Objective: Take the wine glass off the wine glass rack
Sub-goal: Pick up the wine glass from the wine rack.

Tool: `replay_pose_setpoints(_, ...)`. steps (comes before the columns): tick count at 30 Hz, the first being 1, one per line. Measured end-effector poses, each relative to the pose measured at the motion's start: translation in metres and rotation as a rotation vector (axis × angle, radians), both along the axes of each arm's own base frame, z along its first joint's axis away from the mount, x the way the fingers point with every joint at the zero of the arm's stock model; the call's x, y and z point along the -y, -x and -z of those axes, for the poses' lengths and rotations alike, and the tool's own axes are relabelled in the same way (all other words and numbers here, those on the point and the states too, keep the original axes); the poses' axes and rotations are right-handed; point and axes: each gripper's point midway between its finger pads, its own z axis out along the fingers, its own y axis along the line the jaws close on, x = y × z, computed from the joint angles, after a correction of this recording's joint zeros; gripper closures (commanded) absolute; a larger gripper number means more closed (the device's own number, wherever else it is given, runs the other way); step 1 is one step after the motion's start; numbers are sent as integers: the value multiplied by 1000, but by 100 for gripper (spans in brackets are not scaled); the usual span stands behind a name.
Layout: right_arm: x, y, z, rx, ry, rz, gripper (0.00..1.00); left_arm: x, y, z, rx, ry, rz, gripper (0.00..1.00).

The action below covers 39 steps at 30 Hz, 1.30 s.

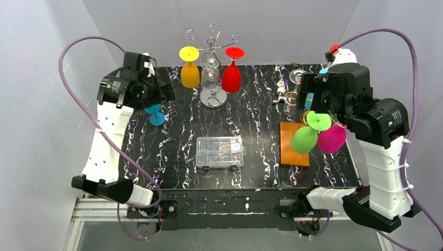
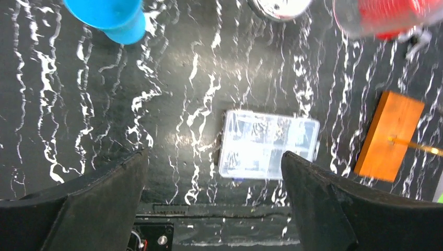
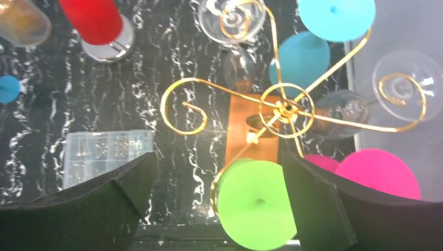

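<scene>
Hovering over the orange-based gold rack (image 1: pixel 293 152), the right claw (image 1: pixel 307 102) hangs above the right side of the tabletop (image 1: pixel 172 151) in our overhead view. A green glass (image 1: pixel 304 139) and a pink glass (image 1: pixel 331 138) hang bowl-down from that rack. Across the tabletop, the left claw (image 1: pixel 163 95) is raised near a blue glass (image 1: pixel 155 114). A silver rack (image 1: pixel 211 68) at the back carries a yellow glass (image 1: pixel 189 68) and a red glass (image 1: pixel 232 70), and a clear box (image 1: pixel 219 151) lies at the middle.

From the left wrist, we see the claw's fingers (image 2: pixel 89 204) spread wide with nothing between them. The box sits on the tabletop beyond, and the blue glass is at the upper left, well clear of both fingers.

From the right wrist, we look down on the gold rack's scrolls. This claw is also spread wide and empty. The green glass, on its hook, shows its round foot between the two fingers (image 3: pixel 360 209), and the pink glass lies beside the right finger.
</scene>
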Motion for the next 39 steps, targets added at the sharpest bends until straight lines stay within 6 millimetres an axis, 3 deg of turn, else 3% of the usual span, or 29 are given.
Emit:
replay_pose_setpoints(6, 24, 18, 21, -42, 45, 76, 0, 50, 27, 10, -28, 12, 172, 1)
replay_pose_setpoints(11, 37, 26, 28, -44, 61, 129, 0, 68, 36, 12, -38, 21, 232, 1)
replay_pose_setpoints(27, 30, 26, 59, -132, 71, 128, 0, 80, 40, 10, -33, 40, 268, 1)
replay_pose_setpoints(39, 35, 30, 56, -114, 63, 142, 0, 83, 41, 10, -33, 41, 276, 1)
